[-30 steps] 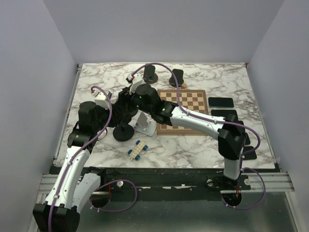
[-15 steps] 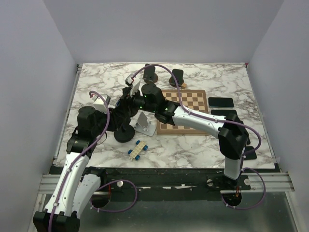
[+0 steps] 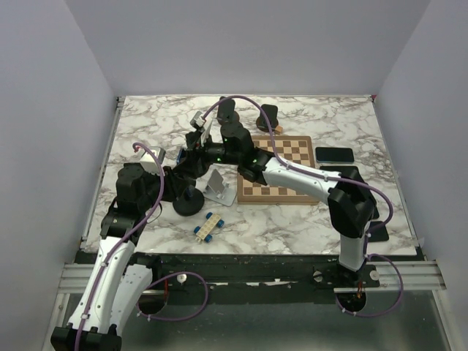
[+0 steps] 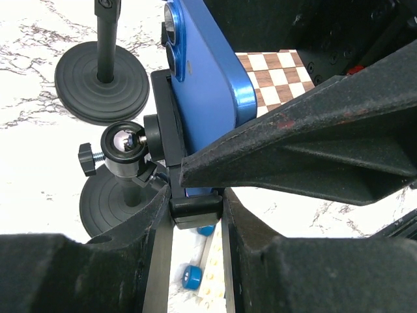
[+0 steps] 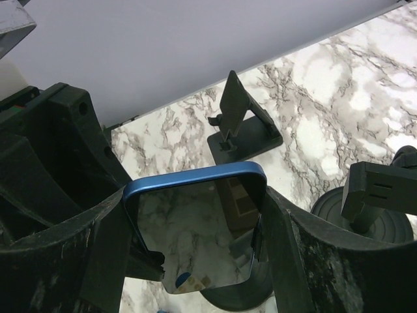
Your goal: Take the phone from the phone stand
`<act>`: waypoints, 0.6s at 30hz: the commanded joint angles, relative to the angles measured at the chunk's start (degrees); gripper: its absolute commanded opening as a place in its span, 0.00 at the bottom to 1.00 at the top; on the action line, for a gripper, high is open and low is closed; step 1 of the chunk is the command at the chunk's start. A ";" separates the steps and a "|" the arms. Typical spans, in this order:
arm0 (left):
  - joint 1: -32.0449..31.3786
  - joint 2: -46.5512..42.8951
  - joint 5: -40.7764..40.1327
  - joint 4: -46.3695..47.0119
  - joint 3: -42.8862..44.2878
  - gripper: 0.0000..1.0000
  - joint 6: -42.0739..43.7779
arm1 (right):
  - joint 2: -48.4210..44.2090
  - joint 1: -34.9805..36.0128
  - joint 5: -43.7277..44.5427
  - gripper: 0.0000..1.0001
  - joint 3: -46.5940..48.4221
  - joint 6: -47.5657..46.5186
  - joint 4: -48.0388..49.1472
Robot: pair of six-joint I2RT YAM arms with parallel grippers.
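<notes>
Step in hand: extraction. The right tool was closed on the side edges of the blue phone, which sat in the cradle of the phone stand, left of centre on the bench. The left tool clamped the stand's lower clip, bracing it. Judged next move: draw the phone up along the cradle while the left tool holds the stand down.
</notes>
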 commanded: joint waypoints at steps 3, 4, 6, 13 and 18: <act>-0.30 -1.26 4.06 -3.07 -1.13 0.00 -0.62 | 3.02 -3.68 -4.99 0.01 0.45 -2.72 3.44; -0.30 -1.42 4.38 -2.84 -1.27 0.00 -0.71 | 3.47 -4.04 -5.98 0.01 0.69 -2.51 3.80; -0.30 -1.78 4.52 -2.68 -1.42 0.00 -0.64 | 4.75 -4.92 -8.30 0.00 1.48 -1.84 4.32; -0.34 -2.50 4.89 -3.29 -1.68 0.00 0.42 | 6.40 -5.75 -15.07 0.01 2.49 -2.08 5.88; -0.30 -1.97 4.68 -3.47 -1.78 0.00 0.79 | 6.87 -5.80 -16.73 0.01 3.69 -4.18 4.36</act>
